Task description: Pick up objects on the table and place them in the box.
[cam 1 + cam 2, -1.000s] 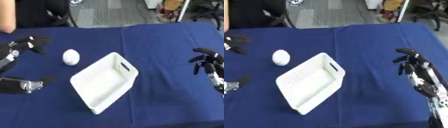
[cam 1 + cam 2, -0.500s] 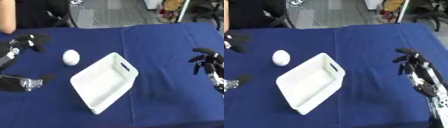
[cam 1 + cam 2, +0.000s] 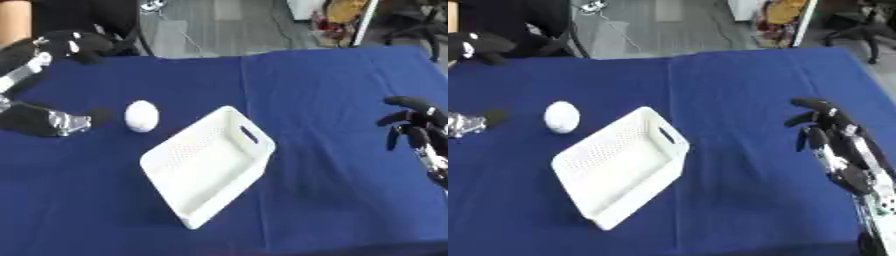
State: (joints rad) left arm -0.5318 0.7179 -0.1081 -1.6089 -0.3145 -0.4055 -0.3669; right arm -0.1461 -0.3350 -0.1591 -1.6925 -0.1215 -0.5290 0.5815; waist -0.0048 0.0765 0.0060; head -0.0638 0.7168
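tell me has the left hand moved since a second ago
Yes. The left hand has risen and moved a little nearer to the white ball.

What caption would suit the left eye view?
White ball beside an empty white box on a blue table, the robot's right hand open nearby.

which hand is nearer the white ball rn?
Left. The left hand is up at the table's far-left edge, to the left of the white ball. The right hand sits across the white box, at the table's right side, much farther off.
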